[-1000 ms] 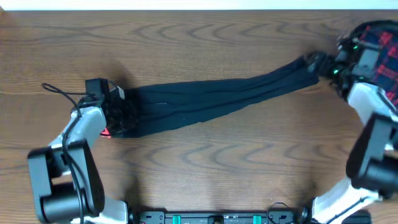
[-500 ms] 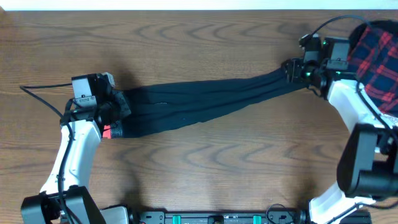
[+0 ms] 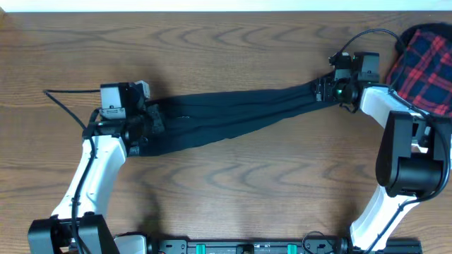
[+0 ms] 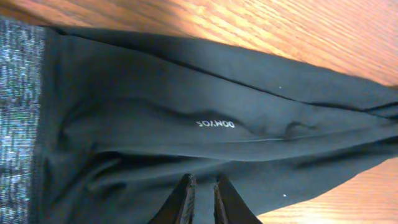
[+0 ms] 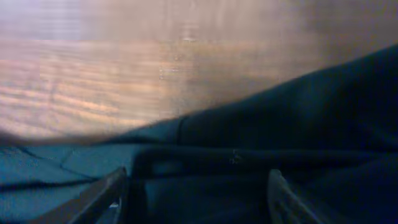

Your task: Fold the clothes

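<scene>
wooden table point(image 3: 233, 176), black trousers point(image 3: 233, 116) stretched across, plaid garment point(image 3: 424, 60) at corner

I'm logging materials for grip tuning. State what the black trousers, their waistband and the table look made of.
Trousers: soft matte knit, probably synthetic sportswear; it drapes in smooth folds and carries a small printed logo. Waistband: grey-flecked knit, seemingly elastic. Table: wood grain, slightly glossy; solid wood or laminate is unclear.

White arm links with black joints, black cables, dark tapered fingers point(image 4: 186, 202).
</scene>
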Controlling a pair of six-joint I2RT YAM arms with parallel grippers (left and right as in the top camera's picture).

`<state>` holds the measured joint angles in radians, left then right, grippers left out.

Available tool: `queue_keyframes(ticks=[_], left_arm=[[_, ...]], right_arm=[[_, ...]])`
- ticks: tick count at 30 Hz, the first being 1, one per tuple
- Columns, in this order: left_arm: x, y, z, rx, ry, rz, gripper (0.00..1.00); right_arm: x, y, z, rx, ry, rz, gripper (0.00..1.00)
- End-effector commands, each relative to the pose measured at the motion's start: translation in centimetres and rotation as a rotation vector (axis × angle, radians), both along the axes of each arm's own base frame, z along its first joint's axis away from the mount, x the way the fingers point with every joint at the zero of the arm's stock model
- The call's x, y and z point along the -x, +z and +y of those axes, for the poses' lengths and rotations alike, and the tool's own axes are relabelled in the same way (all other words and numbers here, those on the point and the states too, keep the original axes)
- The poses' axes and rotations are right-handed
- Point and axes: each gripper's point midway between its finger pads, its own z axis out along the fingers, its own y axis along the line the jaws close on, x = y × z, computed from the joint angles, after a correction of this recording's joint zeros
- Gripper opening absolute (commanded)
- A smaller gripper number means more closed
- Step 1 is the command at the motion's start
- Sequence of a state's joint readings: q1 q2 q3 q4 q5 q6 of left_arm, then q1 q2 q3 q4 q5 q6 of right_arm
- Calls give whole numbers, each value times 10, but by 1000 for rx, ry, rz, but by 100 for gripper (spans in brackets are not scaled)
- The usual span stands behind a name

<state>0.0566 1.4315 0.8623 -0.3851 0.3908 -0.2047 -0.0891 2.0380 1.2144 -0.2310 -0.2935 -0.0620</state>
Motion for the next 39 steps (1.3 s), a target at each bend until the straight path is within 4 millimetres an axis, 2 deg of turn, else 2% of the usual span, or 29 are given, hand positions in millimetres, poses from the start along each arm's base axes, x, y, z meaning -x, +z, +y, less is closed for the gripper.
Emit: queue_keyframes(ticks=[1,5,10,14,18,25,29,33,36,39], left_arm=[[1,4,-3,2,-16,-12,13],[1,3,-3,2,-16,-12,13],[1,3,-3,2,-16,-12,14],[1,3,-3,2,-16,-11,14],[2,3,-3,3,-16,-4,14],[9,-2,-7,4,-28,27,15],[10,-4,-17,-13,-64,29,15],[11,-14,-17,-73,-63,51,15],[11,-28,-18,-87,-62,87,15],[13,-48,-16,-92,-55,145,14]], right_arm=[[48,-48,-17,78,-74,225,63],[87,-59,-48,122,-227,403,61],[123,-61,-69,76,-352,550,57],[145,-61,-79,55,-403,637,54],[157,-59,-83,4,-456,686,55],[159,-47,-68,-114,-427,698,59],[146,-18,-63,-115,-404,609,61],[126,31,-64,-97,-392,437,65],[117,70,-65,-85,-387,309,69],[113,99,-68,-62,-372,215,71]])
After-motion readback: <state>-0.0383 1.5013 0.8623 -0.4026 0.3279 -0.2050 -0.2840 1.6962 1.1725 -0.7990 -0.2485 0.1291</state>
